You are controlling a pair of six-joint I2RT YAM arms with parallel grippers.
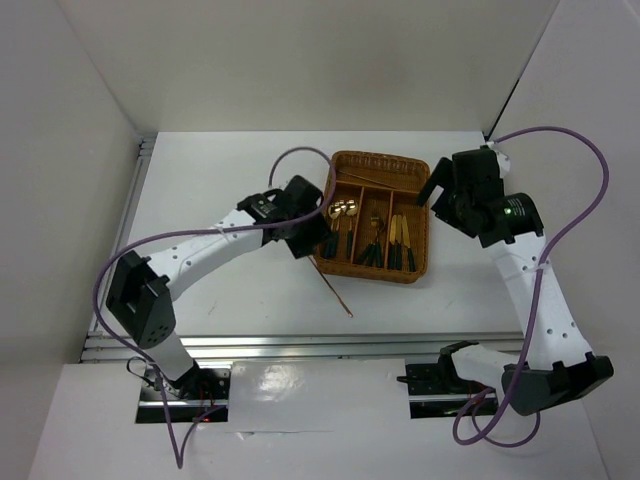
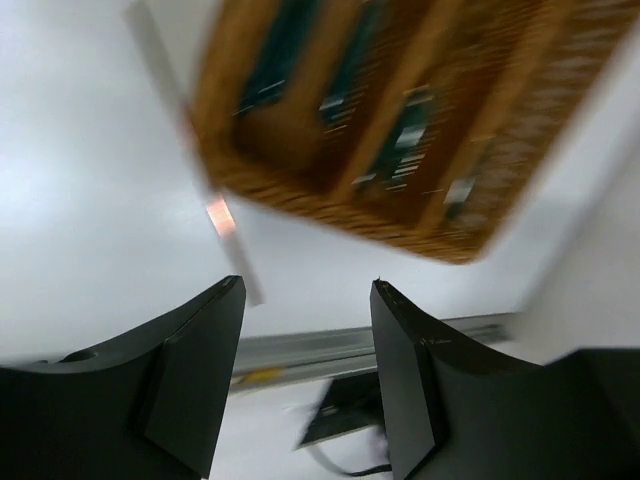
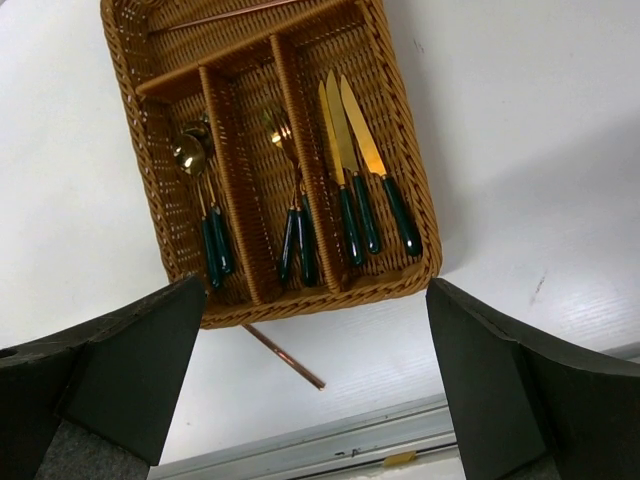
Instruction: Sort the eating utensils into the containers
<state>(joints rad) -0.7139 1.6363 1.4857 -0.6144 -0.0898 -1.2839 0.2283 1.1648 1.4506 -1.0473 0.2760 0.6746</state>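
"End effectors first: anything in them?"

"Nothing. My left end effector (image 2: pixel 308 290) stands partly open beside the left side of the wicker tray (image 3: pixel 300 303), and nothing is held between its fingers. My right end effector (image 3: pixel 315 285) is spread as wide as it goes, empty, up in the air by the tray's right side."

"What's not yet sorted?"

"One brown chopstick (image 1: pixel 335 290). It lies flat on the desk, slanting out from the tray's near left corner. Its far end touches the rim or slips under it; I cannot tell which. My left wrist view is smeared, so the pale streak there is probably that stick, no more than probably."

"How will it handle?"

"Light, stiff, thin and smooth, I'd judge. It lies flush with the desk, so it may roll or skid away from closing fingers. I'd take it near its middle, fingers square across it, clear of the rim."

"And beyond?"

"Spoons (image 3: pixel 205 215) lie in the left compartment, forks (image 3: pixel 295 225) in the middle and knives (image 3: pixel 355 190) on the right, handles toward me. Farthest off, the other chopstick (image 3: pixel 235 12) lies in the crosswise compartment, where I judge this one belongs."
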